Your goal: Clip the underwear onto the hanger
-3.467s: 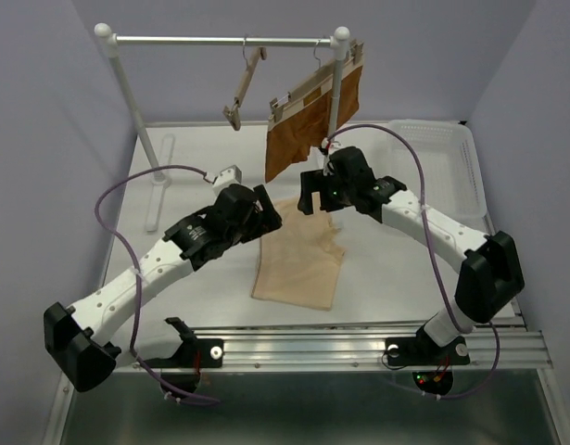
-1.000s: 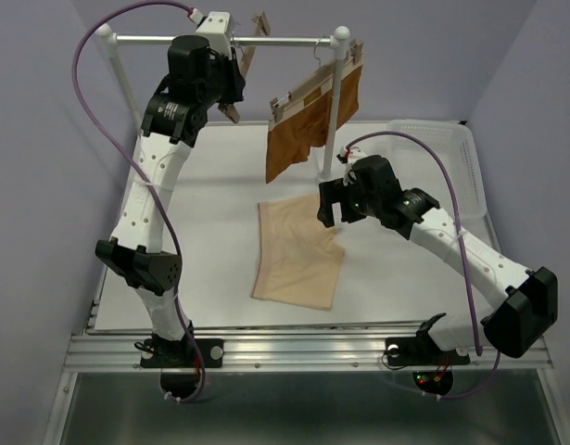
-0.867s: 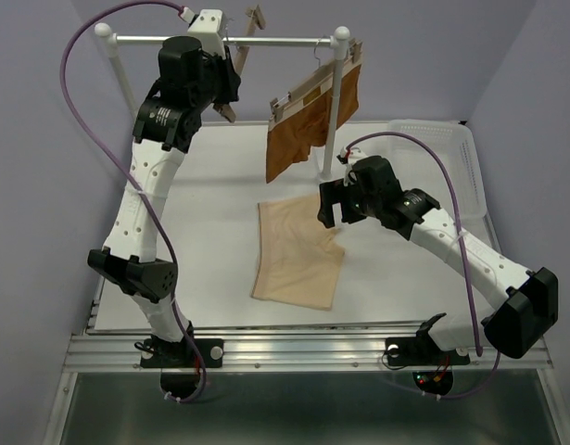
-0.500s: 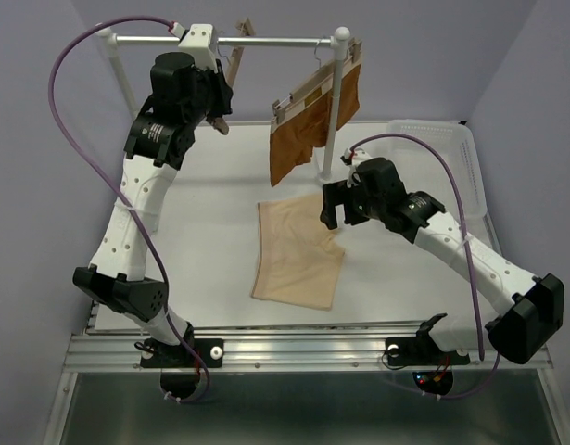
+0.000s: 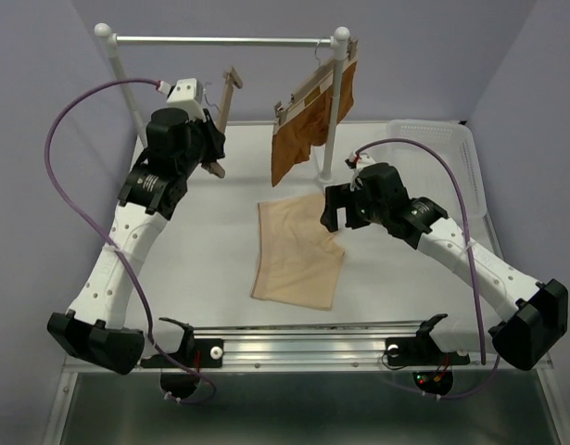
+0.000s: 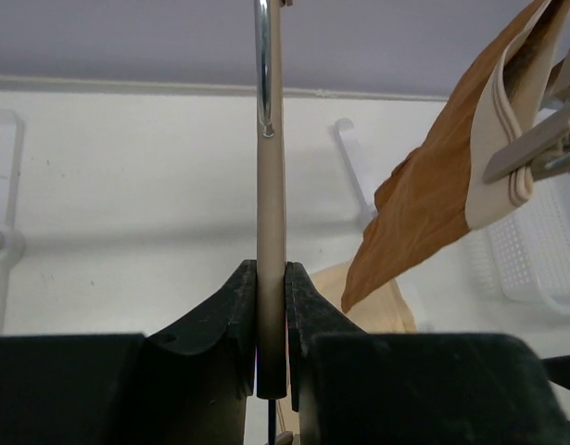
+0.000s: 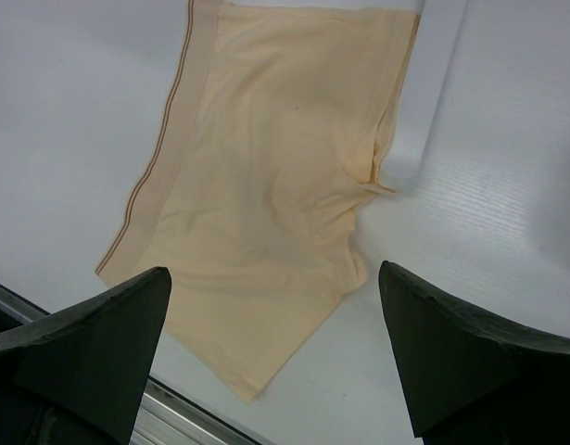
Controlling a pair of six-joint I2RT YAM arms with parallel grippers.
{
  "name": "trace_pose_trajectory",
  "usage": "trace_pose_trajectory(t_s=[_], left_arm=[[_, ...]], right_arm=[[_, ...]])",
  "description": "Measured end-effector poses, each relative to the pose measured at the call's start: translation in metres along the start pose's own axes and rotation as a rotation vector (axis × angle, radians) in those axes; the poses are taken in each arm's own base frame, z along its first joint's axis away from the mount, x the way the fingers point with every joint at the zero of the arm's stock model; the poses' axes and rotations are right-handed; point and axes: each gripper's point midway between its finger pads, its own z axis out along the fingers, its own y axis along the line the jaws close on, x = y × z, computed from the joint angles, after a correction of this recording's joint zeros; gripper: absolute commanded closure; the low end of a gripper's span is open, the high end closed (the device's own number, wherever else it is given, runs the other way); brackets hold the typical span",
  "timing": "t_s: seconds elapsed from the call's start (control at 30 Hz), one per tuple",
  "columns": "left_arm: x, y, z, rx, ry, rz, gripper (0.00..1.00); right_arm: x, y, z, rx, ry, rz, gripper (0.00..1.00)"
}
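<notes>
My left gripper (image 5: 209,141) is shut on the hanger (image 5: 228,95), a slim pale wooden bar held roughly level above the table's back left, below the rail. In the left wrist view the bar (image 6: 271,232) is clamped between both jaws of the left gripper (image 6: 271,311), its metal hook (image 6: 262,65) rising above. The underwear (image 5: 298,250), pale beige, lies flat mid-table. My right gripper (image 5: 334,209) hovers over its far right corner, open and holding nothing. The right wrist view shows the underwear (image 7: 266,185) beneath the wide-apart jaws of the right gripper (image 7: 273,271).
A rust-brown garment (image 5: 308,130) hangs on a second wooden hanger from the rack rail (image 5: 220,41). The rack's right post (image 5: 333,102) stands just behind the underwear. A white basket (image 5: 442,153) sits at the back right.
My left arm has lifted the hanger off the rail and holds it above the table's back left. The right arm and the underwear have hardly moved.
</notes>
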Motion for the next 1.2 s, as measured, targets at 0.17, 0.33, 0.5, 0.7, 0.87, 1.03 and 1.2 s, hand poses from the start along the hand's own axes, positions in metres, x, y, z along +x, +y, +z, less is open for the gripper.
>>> trace_pose_trajectory(t_s=[0.17,0.33,0.5,0.7,0.87,1.03,1.2], left_arm=[[0.045,0.013,-0.035,-0.024,0.018,-0.135,1.00],[0.095,0.017,-0.076,0.009,0.042,-0.291,1.00],[0.135,0.010,-0.107,0.102,0.061,-0.398,1.00],[0.189,-0.010,-0.121,0.267,0.154,-0.501,1.00],[0.205,-0.027,-0.126,0.378,0.219,-0.555,1.00],[0.192,-0.039,-0.132,0.452,0.187,-0.579,1.00],[0.180,-0.045,-0.138,0.505,0.135,-0.600,1.00]], right_arm=[[0.008,0.006,0.002,-0.050,-0.039,0.072,0.00],[0.001,0.034,-0.008,-0.212,-0.120,0.173,0.00],[0.002,0.061,-0.016,-0.395,-0.155,0.267,0.00],[0.011,0.087,-0.021,-0.582,-0.140,0.337,0.00],[-0.015,0.113,-0.036,-0.762,-0.227,0.363,0.00],[-0.011,0.133,-0.017,-0.808,-0.201,0.374,0.00],[-0.006,0.147,0.009,-0.782,-0.185,0.395,0.00]])
